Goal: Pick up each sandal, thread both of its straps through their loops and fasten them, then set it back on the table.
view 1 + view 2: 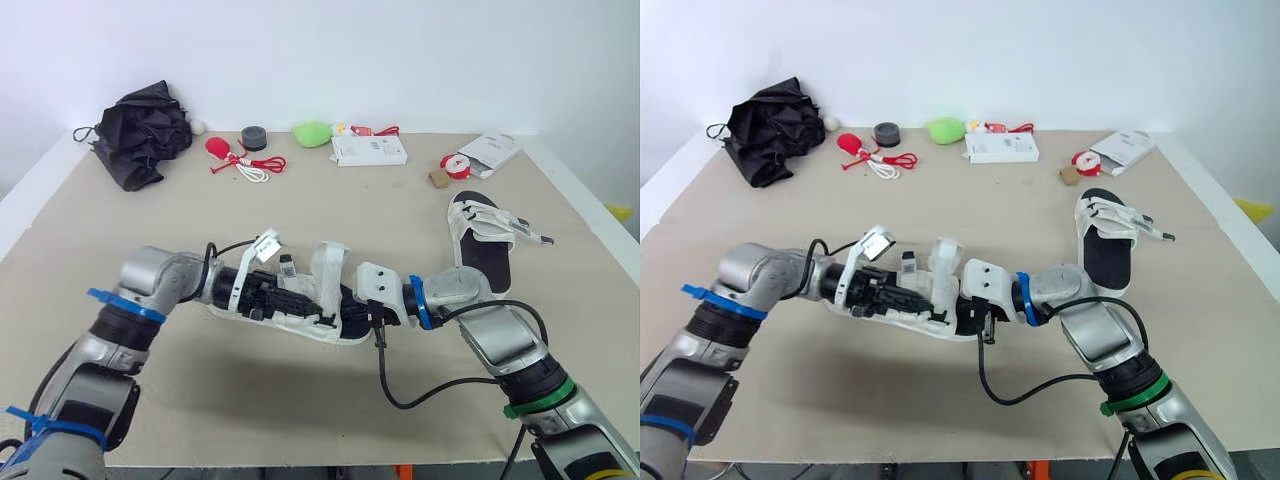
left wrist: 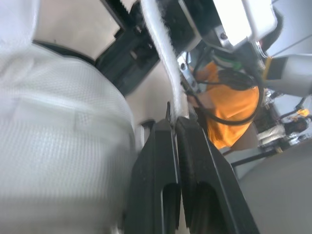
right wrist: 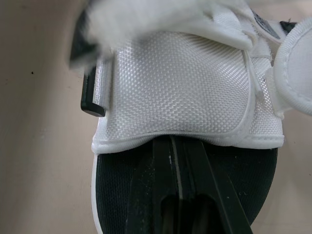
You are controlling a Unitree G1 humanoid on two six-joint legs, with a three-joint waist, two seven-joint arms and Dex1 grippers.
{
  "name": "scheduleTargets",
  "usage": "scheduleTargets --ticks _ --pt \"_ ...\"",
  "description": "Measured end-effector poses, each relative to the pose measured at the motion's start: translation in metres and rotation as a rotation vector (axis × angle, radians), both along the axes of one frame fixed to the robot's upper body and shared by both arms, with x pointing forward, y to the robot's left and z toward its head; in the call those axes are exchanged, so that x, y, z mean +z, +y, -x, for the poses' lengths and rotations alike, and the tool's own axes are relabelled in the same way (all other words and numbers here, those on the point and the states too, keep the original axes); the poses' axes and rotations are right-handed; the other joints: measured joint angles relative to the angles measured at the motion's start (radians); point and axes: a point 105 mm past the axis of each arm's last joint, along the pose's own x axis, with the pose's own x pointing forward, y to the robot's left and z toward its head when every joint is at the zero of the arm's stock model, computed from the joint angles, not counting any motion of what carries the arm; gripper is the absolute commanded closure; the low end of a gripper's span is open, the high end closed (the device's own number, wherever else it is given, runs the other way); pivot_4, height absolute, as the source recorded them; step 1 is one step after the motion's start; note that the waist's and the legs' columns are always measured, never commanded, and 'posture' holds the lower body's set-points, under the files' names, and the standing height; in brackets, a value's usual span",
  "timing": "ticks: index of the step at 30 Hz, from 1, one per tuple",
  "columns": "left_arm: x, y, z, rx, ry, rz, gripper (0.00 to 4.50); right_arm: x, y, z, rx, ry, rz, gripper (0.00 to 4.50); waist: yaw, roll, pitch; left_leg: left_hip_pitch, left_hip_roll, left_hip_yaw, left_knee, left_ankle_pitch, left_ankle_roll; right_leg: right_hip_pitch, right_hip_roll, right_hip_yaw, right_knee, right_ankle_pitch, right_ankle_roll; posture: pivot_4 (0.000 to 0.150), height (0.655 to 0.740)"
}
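sandal (image 1: 300, 300) at mid-table (image 1: 300, 400), resting on the table between the two arms. left gripper (image 2: 173, 122): fingers closed tight on a white strap (image 2: 163, 53) of this sandal. right gripper (image 3: 178, 141): fingers pressed together over the black footbed (image 3: 122, 185), tips tucked under the white mesh upper (image 3: 180, 87) (whether they pinch anything there cannot be told). second sandal (image 1: 482, 240): flat on the table to the robot's right, straps loose, well apart from the first. far edge: a closed white box (image 1: 369, 150) and an open carton (image 1: 492, 150), contents of both not visible.
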Motion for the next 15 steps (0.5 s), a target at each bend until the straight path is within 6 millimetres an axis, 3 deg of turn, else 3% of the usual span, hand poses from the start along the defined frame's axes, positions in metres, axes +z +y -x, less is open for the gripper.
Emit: scheduleTargets --ticks 4,15 --pt "-0.0015 0.0021 -0.0073 -0.012 -0.048 -0.015 4.47 -0.0006 0.0002 0.0002 -0.008 -0.003 -0.006 4.5 0.0 0.0 0.0 0.001 0.0 0.0 0.0 0.0 0.0 0.0 0.0 0.0 0.0 0.0 0.0 0.15 0.74" --pt "-0.0015 0.0056 -0.0036 -0.063 -0.062 -0.037 4.47 -0.001 0.0015 0.0013 -0.009 -0.004 -0.015 4.5 -0.001 0.0 0.0 0.001 0.002 0.0 0.0 0.0 0.0 0.0 0.002 0.001 0.0 0.0 0.0 0.15 0.74"
